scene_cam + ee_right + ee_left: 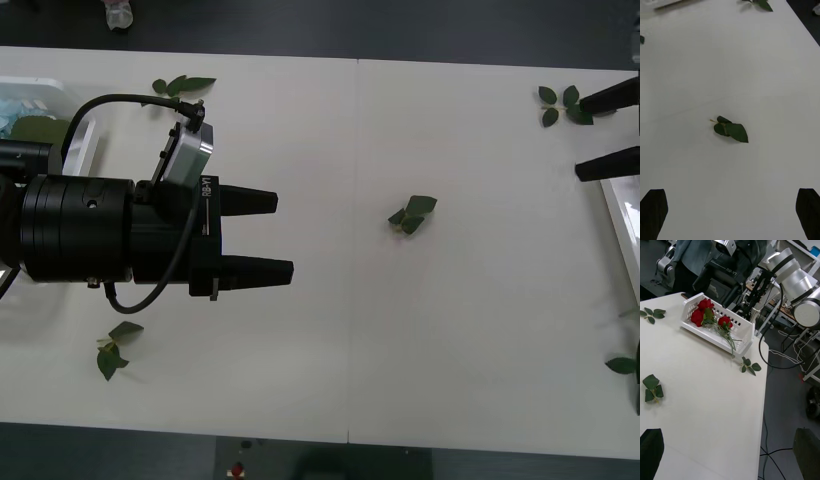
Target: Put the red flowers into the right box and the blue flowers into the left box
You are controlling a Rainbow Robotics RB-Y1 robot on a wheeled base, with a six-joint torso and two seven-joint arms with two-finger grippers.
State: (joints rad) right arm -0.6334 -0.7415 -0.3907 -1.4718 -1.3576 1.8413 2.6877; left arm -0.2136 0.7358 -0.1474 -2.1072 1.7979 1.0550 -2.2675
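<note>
Loose green leaf sprigs (412, 214) dot my smooth white worktop (480, 330). My left claw (260, 236) hangs open and empty above it, black fingers spread. My right claw (608, 130) sits open at the far right edge. The red flowers (707, 315) lie inside the right box (741, 333), a slotted white plastic tray. The left box (82, 140) peeks behind my left arm.
</note>
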